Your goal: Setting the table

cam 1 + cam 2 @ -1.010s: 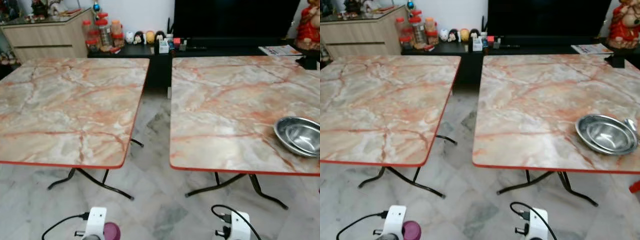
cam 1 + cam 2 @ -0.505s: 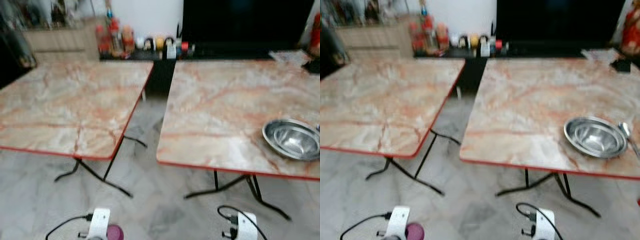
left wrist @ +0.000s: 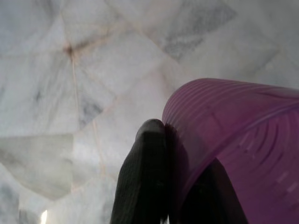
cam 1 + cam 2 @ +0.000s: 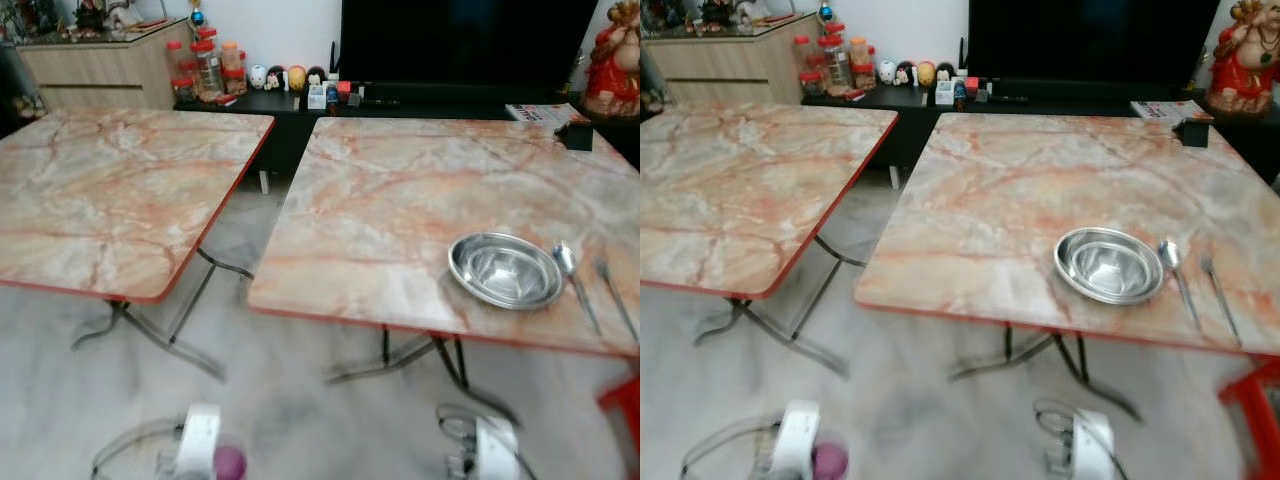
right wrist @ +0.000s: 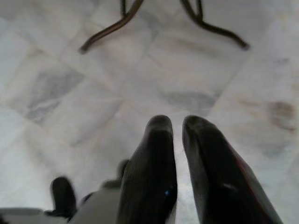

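A steel bowl (image 4: 505, 270) sits near the front middle of the right-hand marble table (image 4: 380, 200). A spoon (image 4: 570, 272) and a fork (image 4: 615, 300) lie just to its right. A purple ribbed cup (image 3: 233, 140) is held low over the floor, and my left gripper (image 3: 175, 140) is shut on its rim, with one black finger (image 3: 147, 172) outside the wall. The cup's top (image 4: 228, 463) peeks in at the bottom of the left eye view. My right gripper (image 5: 179, 126) hangs slightly open over the floor tiles with nothing in it.
A second marble table (image 4: 100, 190) stands to the left, with a floor gap between the two. Black folding legs (image 5: 117, 25) spread under the tables. A small black box (image 4: 577, 135) sits at the right table's far corner. A red stool (image 4: 625, 400) is at the lower right.
The camera has swung to the right, so both tables slid left in the picture and the spoon and fork came into view. The arms hang as before.
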### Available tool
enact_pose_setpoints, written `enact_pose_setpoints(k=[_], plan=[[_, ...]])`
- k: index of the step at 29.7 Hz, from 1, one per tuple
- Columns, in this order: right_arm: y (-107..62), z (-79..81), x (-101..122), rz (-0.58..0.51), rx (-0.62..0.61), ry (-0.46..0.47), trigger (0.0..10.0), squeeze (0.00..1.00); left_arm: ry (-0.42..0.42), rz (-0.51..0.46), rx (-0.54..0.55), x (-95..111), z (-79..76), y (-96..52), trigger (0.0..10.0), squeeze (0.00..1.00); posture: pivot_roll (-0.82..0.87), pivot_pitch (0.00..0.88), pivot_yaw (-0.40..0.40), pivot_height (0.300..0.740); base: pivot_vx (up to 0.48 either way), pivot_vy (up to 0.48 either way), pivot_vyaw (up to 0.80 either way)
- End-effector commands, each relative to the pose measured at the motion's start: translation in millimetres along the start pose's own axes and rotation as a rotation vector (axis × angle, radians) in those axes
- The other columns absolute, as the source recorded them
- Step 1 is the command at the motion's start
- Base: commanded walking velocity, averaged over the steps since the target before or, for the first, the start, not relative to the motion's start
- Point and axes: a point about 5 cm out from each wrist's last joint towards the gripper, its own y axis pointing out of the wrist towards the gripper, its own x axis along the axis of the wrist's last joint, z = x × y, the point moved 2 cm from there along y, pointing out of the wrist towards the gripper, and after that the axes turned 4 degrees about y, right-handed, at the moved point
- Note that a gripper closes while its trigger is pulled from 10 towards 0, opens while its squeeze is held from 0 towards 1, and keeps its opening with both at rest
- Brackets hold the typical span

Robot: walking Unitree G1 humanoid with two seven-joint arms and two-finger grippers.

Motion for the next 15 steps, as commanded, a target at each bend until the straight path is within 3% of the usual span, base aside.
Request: enact_pose_setpoints(k=[1, 4, 8, 15], plan=[[0.6, -6.2, 5.4, -0.018, -0.016, 0.010, 10.0, 0.00, -0.004, -0.009, -0.007, 4.8, -2.7, 0.6, 10.0, 0.00, -0.06, 0.000, 0.002, 0.740, 0.000, -0.326, 0.00], [0.7, -5.7, 5.9, -0.021, -0.018, 0.037, 10.0, 0.00, -0.006, -0.009, -0.005, 5.0, -2.0, 0.7, 10.0, 0.00, -0.06, 0.000, 0.003, 0.740, 0.000, -0.325, 0.00], [0.7, -5.9, 5.2, -0.014, -0.022, 0.028, 10.0, 0.00, -0.006, -0.010, -0.002, 5.0, -0.6, 0.7, 10.0, 0.00, -0.06, 0.000, 0.005, 0.740, 0.000, -0.325, -0.73], [0.6, -5.5, 5.0, -0.017, -0.021, 0.020, 10.0, 0.00, -0.007, -0.012, 0.001, 5.5, 0.0, 0.8, 10.0, 0.00, -0.06, 0.000, 0.005, 0.740, 0.000, -0.322, 0.00]])
